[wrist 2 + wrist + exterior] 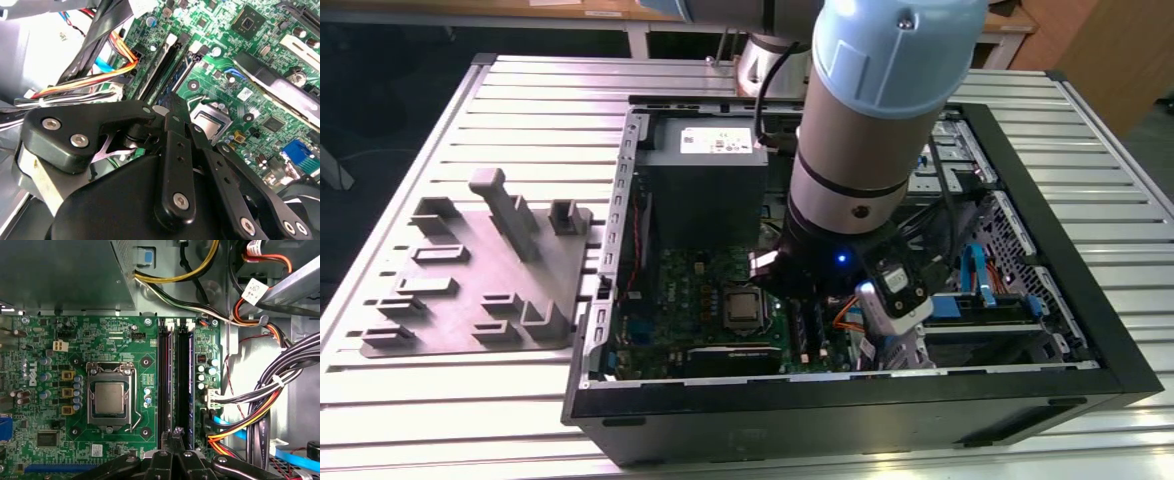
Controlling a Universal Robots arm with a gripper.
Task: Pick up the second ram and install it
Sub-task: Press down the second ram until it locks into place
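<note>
Second ram (184, 385): stands on edge in one of the two long black slots (165, 385) on the motherboard (50, 340). It sits low and level along the slot, so it is judged inserted. Whether the end latches have closed cannot be told.
Pincer (175, 440): clenched, fingertips together, nothing between them. The tips are over the middle part of the slot pair, about level with the socket. In the second wrist view the pincer (172, 107) points down at the same spot, a pose suited to pressing, not gripping.
Neighbouring slot: dark along its length; whether it is filled cannot be told.
Processor socket (109, 399): just beside the slots, metal lid bare, apart from the pincer.
Cable bundle (260, 410): orange, black and blue leads run on the far side of the slots from the socket, near the pincer's linkage. This is the likeliest snag.
Power-supply box (704, 150): at the far end of the slots, well apart from the tips.
Arm (881, 150): reaches down into the open case (854, 400), which hems it in.
Tabletop (454, 400): carries the case and a grey holder plate (480, 270) at the exterior view's left.
</note>
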